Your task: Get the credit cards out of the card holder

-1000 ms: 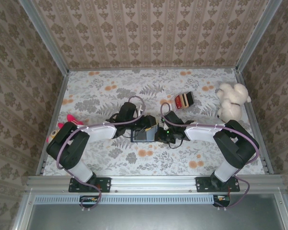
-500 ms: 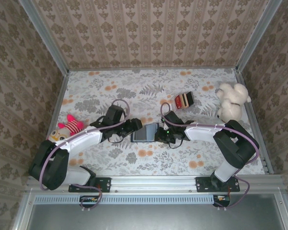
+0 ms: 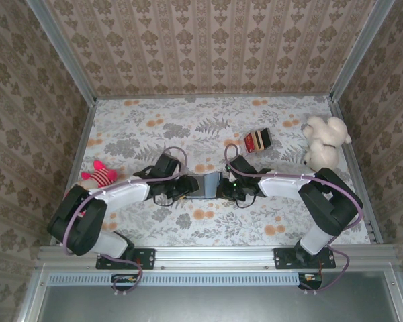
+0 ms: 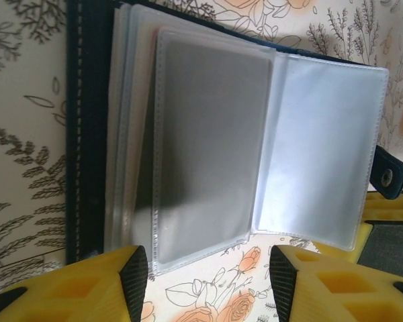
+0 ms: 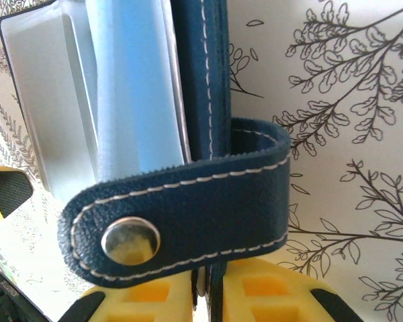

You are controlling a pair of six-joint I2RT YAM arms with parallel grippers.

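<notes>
Pinching the stitched edge of the small dark navy-blue bifold card holder (image 3: 205, 184) with the right gripper (image 3: 220, 188), yellow pads (image 5: 255, 295) closed tight on the cover at the bottom of the right wrist view. Curling across the lower middle of that view, just above the pads, a navy closing tab (image 5: 181, 215) with a silver snap (image 5: 130, 241). Lying open at the centre of the top view on the floral-patterned tabletop (image 3: 255, 221), between both grippers. Hovering at the card holder's left side, left gripper (image 3: 186, 188), jaws spread wide on nothing, black-tipped yellow fingers (image 4: 131, 280) at the bottom of the left wrist view just short of the fanned clear plastic sleeves (image 4: 322, 147). Showing through the front sleeve, a flat grey rectangle (image 4: 211, 141); cannot tell whether a card. Elsewhere in the top view: pink plush toy (image 3: 97, 176) at middle left, white plush animal (image 3: 322, 142) at upper right, red, cream and brown striped block (image 3: 257, 139) right of centre, apart from the card holder.
</notes>
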